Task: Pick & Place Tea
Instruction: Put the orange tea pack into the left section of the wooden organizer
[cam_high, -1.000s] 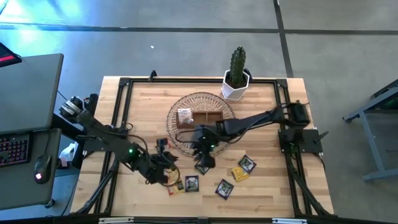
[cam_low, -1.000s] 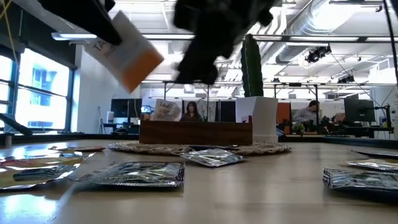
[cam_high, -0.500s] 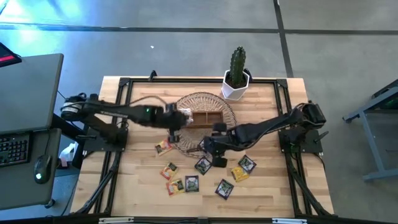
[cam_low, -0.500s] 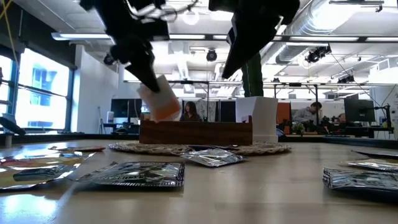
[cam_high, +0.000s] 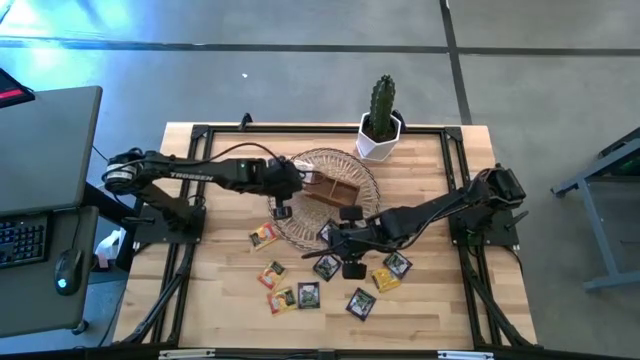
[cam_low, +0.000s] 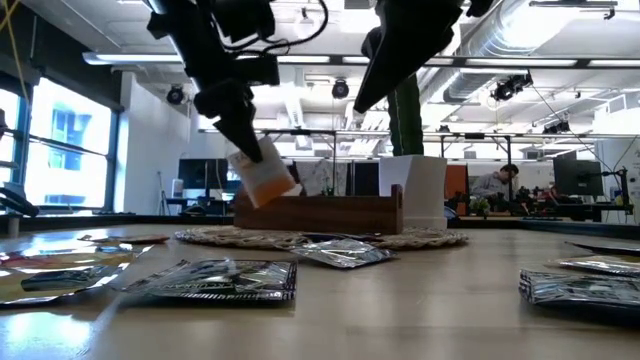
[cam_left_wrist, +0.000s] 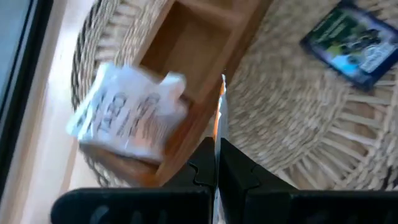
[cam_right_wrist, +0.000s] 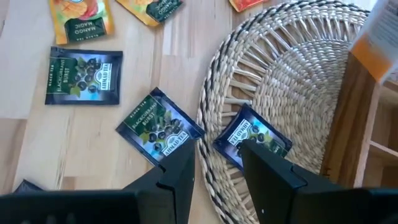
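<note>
1. The left gripper (cam_low: 253, 141) hung over the near-left end of the wooden box (cam_high: 330, 187) on the wicker basket (cam_high: 365, 172); its fingers were pinched shut on the edge of a white-and-orange tea packet (cam_low: 264, 176), which hung tilted just above the box rim.
2. A compartment (cam_left_wrist: 186, 37) looked open in the left wrist view; another white-and-orange packet (cam_left_wrist: 127, 118) sat in the end compartment beside it; the judgement was that the held packet should be squared over that slot and lowered before the fingers part, since a tilted release could tip it over the wall onto the wicker.
3. The right gripper (cam_right_wrist: 217, 163) hovered at the basket's front edge, fingers partly apart and empty; a dark blue packet (cam_right_wrist: 252, 138) lay on the wicker directly ahead, a second one (cam_right_wrist: 159, 129) on the counter (cam_high: 220, 270) just beside the basket.
4. Remaining packets lay scattered on the counter in front of the basket (cam_high: 307, 295); the task looked early.
5. Risk noted: both arms were close over the basket; the right should probably hold off its descent until the left clears.
</note>
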